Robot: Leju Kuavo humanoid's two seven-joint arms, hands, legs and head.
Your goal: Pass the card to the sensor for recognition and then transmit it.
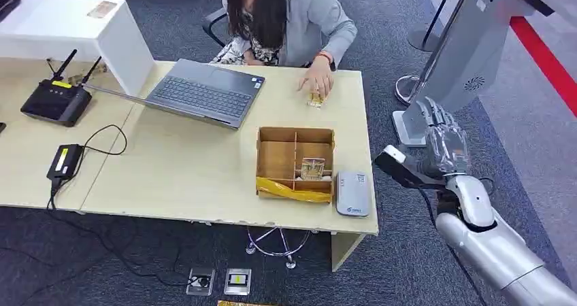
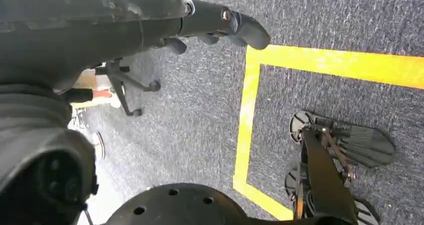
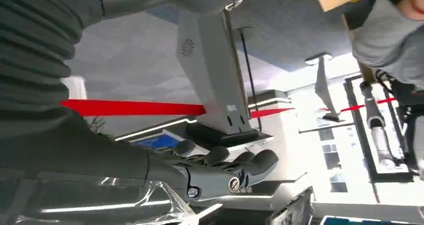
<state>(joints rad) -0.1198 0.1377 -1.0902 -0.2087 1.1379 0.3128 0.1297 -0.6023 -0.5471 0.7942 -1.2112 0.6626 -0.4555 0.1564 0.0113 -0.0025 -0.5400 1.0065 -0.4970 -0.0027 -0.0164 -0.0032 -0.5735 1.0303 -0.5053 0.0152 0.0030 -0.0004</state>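
A small yellowish card (image 1: 313, 167) stands upright in a front compartment of the open cardboard box (image 1: 275, 158) on the wooden table (image 1: 184, 170). The grey sensor pad (image 1: 353, 193) lies flat right of the box, near the table's front corner. Across the table a person rests a hand (image 1: 316, 83) on a second card (image 1: 314, 100). My right hand (image 1: 443, 139) is raised beyond the table's right edge, fingers (image 3: 227, 169) stretched out and empty, with clear film around the wrist. My left hand (image 2: 220, 25) hangs over the carpet and holds nothing.
An open laptop (image 1: 204, 92), a black router (image 1: 56, 102) and a black adapter (image 1: 64, 162) with its cable lie on the left of the table. A grey kiosk stand (image 1: 466, 54) rises just behind my right hand. Yellow tape (image 2: 245, 120) marks the floor.
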